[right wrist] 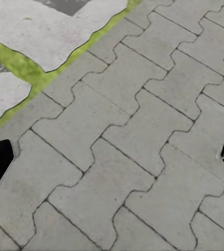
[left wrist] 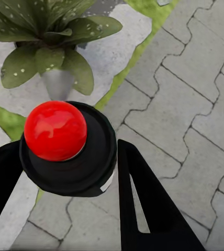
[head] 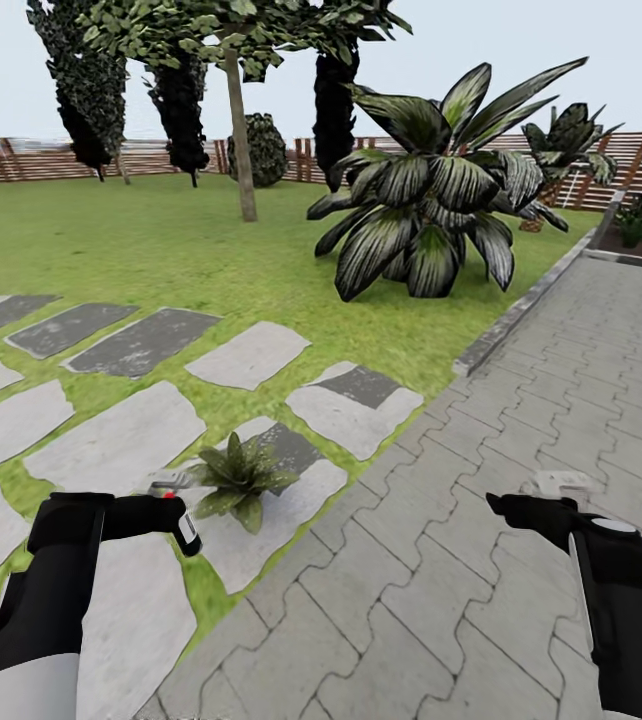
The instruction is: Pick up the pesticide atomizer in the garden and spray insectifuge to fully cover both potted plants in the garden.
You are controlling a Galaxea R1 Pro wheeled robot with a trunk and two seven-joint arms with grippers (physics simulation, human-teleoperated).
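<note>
Pesticide atomizer (left wrist: 70, 157) sits clamped in the left pincer (left wrist: 65, 172), fingers hugging its dark round body below the red button (left wrist: 55, 130) — likely light, rigid and smooth, so best gripped mid-body. Just ahead of that pincer stands a potted plant (head: 238, 476). The right pincer (right wrist: 112, 162) hangs spread wide, empty, over paving (right wrist: 133, 130).
</note>
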